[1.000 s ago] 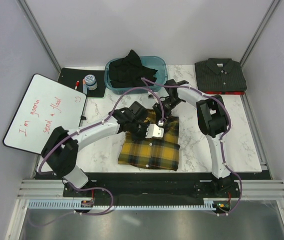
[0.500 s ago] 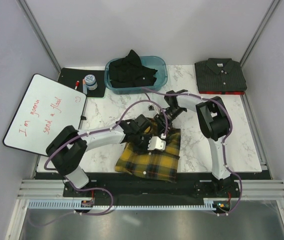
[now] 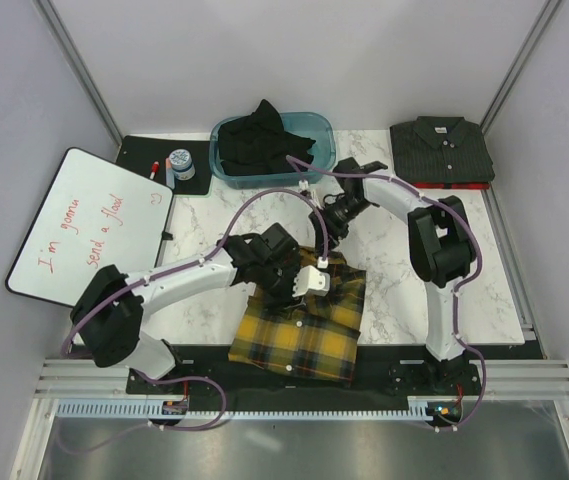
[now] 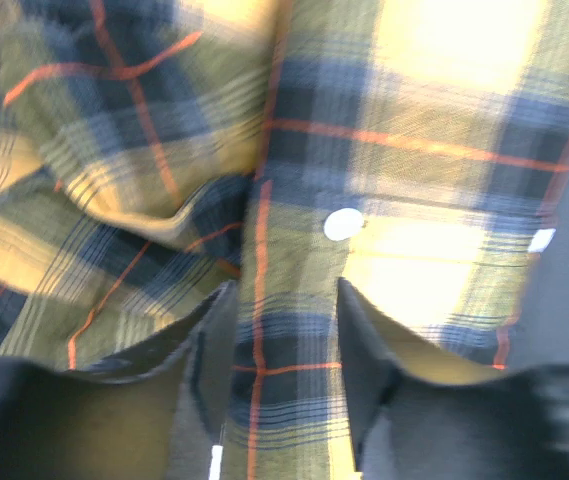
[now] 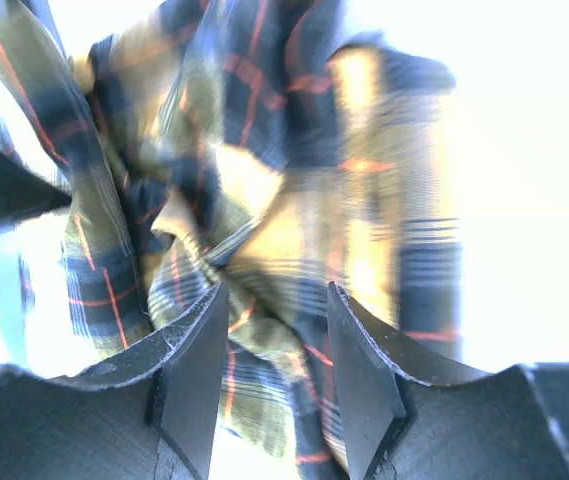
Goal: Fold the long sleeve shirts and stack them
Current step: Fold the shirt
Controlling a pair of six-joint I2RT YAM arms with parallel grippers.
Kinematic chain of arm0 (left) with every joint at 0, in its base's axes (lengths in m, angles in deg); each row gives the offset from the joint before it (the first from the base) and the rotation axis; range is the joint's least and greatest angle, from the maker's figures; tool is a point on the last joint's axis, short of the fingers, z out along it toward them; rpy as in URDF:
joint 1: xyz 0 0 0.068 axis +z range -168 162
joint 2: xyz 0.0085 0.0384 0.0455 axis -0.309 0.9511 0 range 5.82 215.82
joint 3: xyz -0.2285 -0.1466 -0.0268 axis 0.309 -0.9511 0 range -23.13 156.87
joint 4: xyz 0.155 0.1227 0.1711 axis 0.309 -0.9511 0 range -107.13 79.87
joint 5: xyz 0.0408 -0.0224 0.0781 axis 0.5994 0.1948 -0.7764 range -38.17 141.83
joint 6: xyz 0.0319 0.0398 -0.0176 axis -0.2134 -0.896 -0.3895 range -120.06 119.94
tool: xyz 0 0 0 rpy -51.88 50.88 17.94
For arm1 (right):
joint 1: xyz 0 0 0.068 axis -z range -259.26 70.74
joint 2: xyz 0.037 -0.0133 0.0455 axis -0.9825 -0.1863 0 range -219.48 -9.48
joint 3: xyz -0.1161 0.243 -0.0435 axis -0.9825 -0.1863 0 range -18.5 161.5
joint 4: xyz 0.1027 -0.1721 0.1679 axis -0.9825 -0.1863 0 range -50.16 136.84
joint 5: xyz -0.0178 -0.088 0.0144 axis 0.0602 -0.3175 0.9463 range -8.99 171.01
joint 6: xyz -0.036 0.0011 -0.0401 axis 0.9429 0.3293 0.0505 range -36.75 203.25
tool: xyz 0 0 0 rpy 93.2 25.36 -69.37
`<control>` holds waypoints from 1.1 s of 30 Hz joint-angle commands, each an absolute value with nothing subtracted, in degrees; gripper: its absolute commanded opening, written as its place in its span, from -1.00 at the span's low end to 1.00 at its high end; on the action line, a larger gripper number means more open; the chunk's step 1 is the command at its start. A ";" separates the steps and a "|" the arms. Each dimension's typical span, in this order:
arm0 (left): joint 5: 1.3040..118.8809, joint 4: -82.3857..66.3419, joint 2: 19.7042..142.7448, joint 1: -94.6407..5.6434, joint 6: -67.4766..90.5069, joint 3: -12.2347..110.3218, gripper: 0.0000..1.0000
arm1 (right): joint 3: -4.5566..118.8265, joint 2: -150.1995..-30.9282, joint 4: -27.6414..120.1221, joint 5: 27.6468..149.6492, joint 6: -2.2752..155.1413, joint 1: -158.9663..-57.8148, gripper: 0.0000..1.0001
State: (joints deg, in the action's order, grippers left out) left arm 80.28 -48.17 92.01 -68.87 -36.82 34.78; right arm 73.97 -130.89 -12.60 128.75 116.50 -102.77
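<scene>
Near the front edge of the white marble table, the plaid shirt lies folded into a soft square. It is woven cloth in yellow and black, with thin red lines. Its top end is not flat but scrunched into wrinkly folds. The right fingers are partly apart and hover just above that crumpled bunch of cloth. The left fingers sit low over the middle of the shirt. They stand partly apart and loose. The straight button strip lies flat beyond them. A small, round, pale button shows on that strip just past their tips.

At the back of the table, a see-through blue plastic tub holds the black shirt, piled in a lumpy heap. In the back right corner, the charcoal shirt lies neatly folded and flat, collar on top, with pale buttons down its front. It rests on something thin and red. A whiteboard with rounded corners and red writing sticks out past the left side of the table.
</scene>
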 commanded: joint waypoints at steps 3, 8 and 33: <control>90.06 -53.98 94.05 -69.06 -42.16 40.94 0.17 | 79.67 -130.50 -7.14 123.90 109.18 -101.41 0.04; 92.17 -55.12 99.93 -69.06 -44.09 44.54 0.35 | 81.25 -135.69 -7.04 123.90 108.30 -101.32 0.09; 85.32 -60.14 102.93 -67.40 -50.59 56.06 -0.97 | 76.69 -138.60 -5.55 123.81 111.90 -101.32 -0.28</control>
